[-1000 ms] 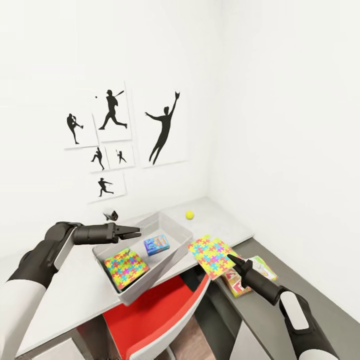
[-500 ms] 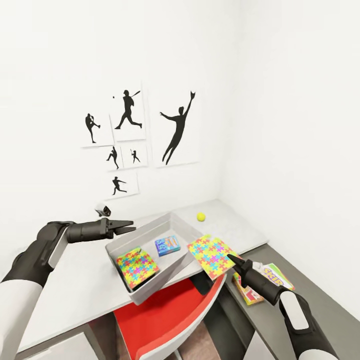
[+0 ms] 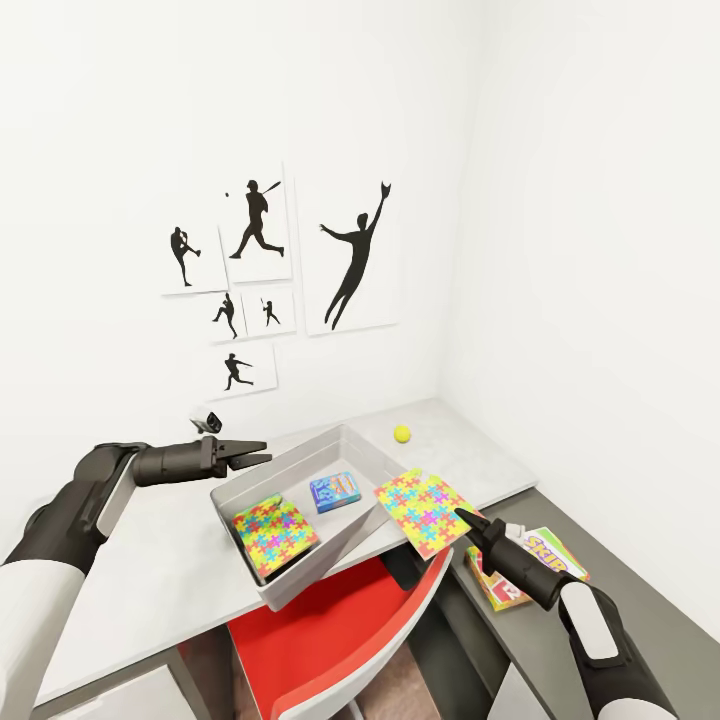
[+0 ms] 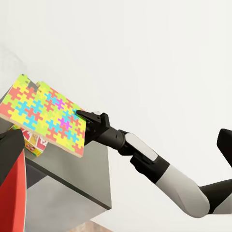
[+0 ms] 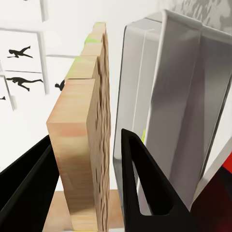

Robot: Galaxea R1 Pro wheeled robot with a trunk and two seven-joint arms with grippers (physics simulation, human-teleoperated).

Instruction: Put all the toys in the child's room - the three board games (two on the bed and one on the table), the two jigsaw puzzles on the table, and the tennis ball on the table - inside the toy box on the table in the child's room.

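The pale grey toy box (image 3: 362, 449) sits on the table (image 3: 150, 560), holding one jigsaw puzzle (image 3: 275, 527) and the small blue board game (image 3: 335, 491). My right gripper (image 3: 460, 516) is shut on the corner of the second jigsaw puzzle (image 3: 422, 508), holding it tilted just beside the box's right wall. In the left wrist view, that puzzle (image 4: 43, 116) hangs over the cabinet edge. Two board games (image 3: 527, 566) lie side by side on the dark cabinet top. The tennis ball (image 3: 402, 433) rests near the wall corner. My left gripper (image 3: 262, 453) hovers open at the box's far left rim.
A red chair (image 3: 330, 640) is tucked under the table, below the box. Baseball silhouette prints (image 3: 270, 280) hang on the white wall. The dark-grey cabinet top (image 3: 620, 570) runs along the right wall. Bare table stretches left of the box.
The camera has turned, shifting the scene to the right. The held puzzle now sits slightly closer to the toy box. In the last half second almost nothing moved.
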